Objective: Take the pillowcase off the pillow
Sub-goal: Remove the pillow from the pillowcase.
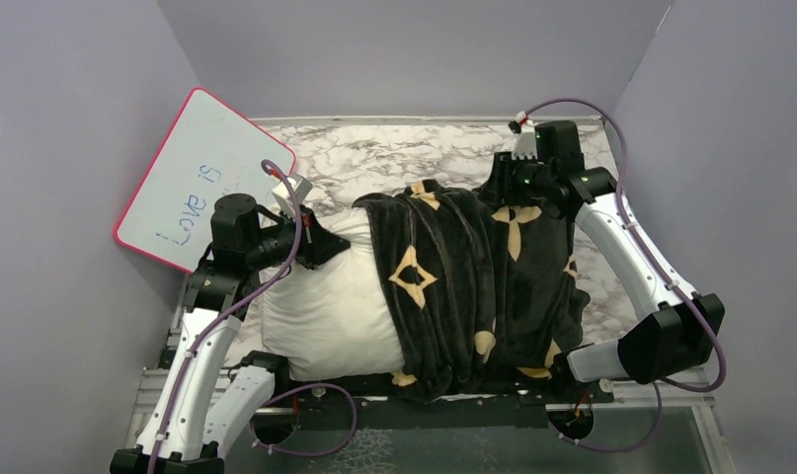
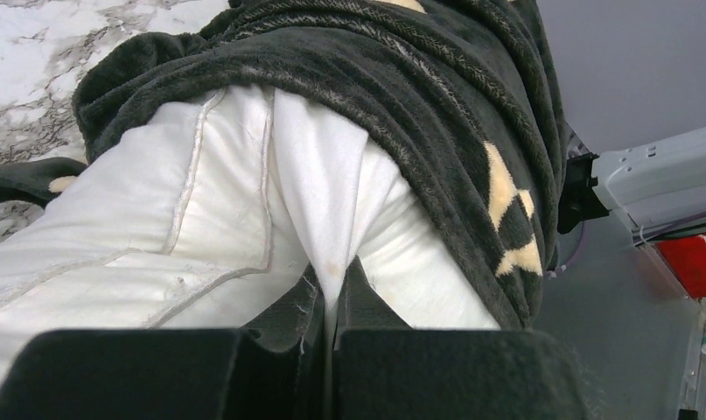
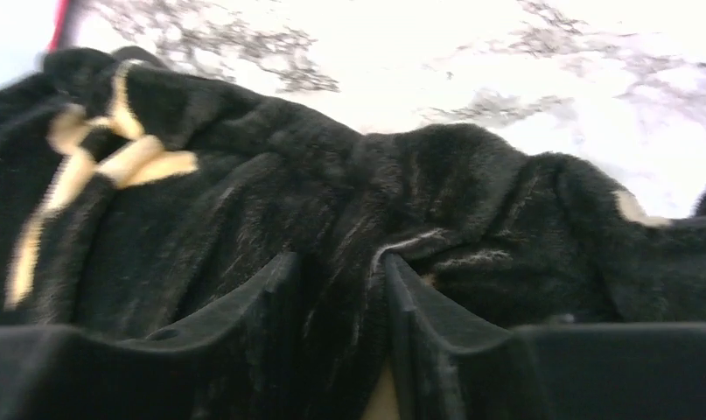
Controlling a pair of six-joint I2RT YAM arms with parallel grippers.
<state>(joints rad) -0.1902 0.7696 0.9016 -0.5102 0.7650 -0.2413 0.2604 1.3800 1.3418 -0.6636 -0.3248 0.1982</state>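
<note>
The off-white pillow (image 1: 325, 301) lies on the marble table, its left half bare. The black pillowcase (image 1: 473, 286) with tan motifs is bunched over its right half. My left gripper (image 1: 327, 240) is shut on a pinch of the pillow's white fabric (image 2: 327, 201) at the far left edge. In the left wrist view the pillowcase (image 2: 401, 96) arches over the pillow. My right gripper (image 1: 508, 193) is closing on a fold of the pillowcase (image 3: 349, 219) at its far right corner, lifted above the table.
A pink-rimmed whiteboard (image 1: 201, 178) leans against the left wall behind the left arm. Grey walls enclose the marble table (image 1: 374, 158) on three sides. The metal frame (image 1: 424, 395) runs along the near edge.
</note>
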